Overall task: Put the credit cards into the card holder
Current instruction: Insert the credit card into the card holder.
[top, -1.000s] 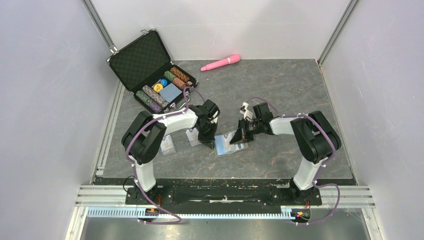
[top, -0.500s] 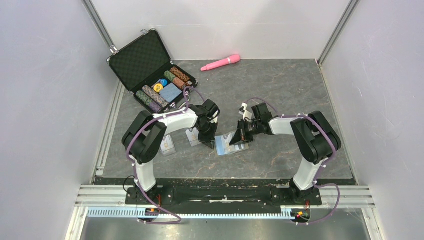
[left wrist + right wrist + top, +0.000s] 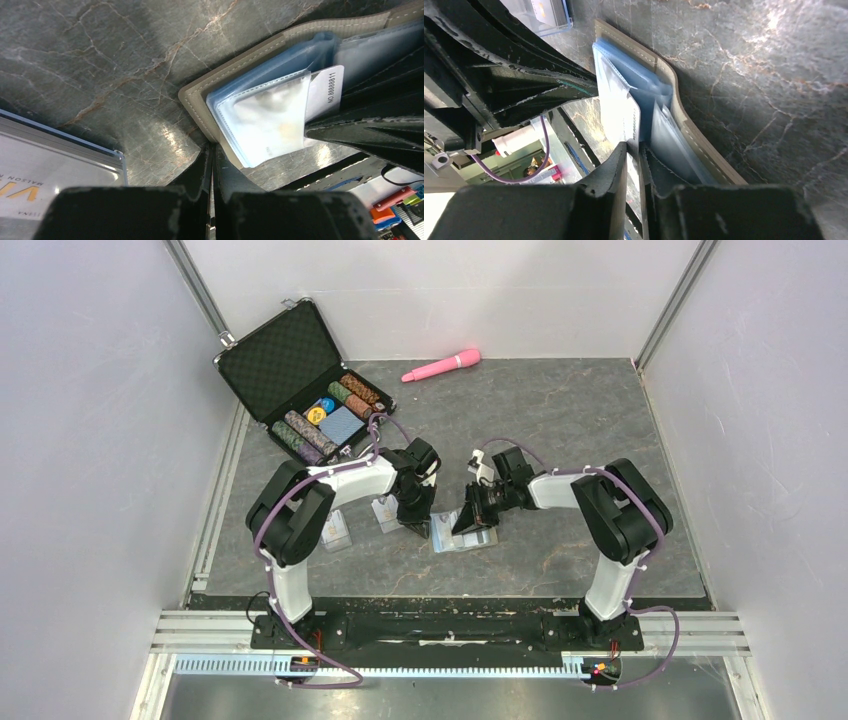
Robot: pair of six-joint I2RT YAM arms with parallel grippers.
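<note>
The khaki-tan card holder (image 3: 452, 537) lies open on the table between my two grippers, its light-blue lining up. My right gripper (image 3: 468, 520) is starting to let go of a whitish credit card (image 3: 629, 122) that sits partway in a clear slot of the holder (image 3: 685, 131). In the left wrist view the card (image 3: 325, 87) sticks out of the slot, its number showing. My left gripper (image 3: 212, 150) is shut, its tips against the holder's tan edge (image 3: 235, 70). Two clear boxes of cards (image 3: 385, 510) (image 3: 336, 530) lie left of the left gripper (image 3: 415, 520).
An open black hard case (image 3: 310, 390) with poker chips and a blue deck stands at the back left. A pink handle-shaped object (image 3: 440, 365) lies at the back. White walls close in the table on three sides.
My right gripper has moved left toward the holder with the card, which now sits deeper in the slot. The left arm has stayed put.
</note>
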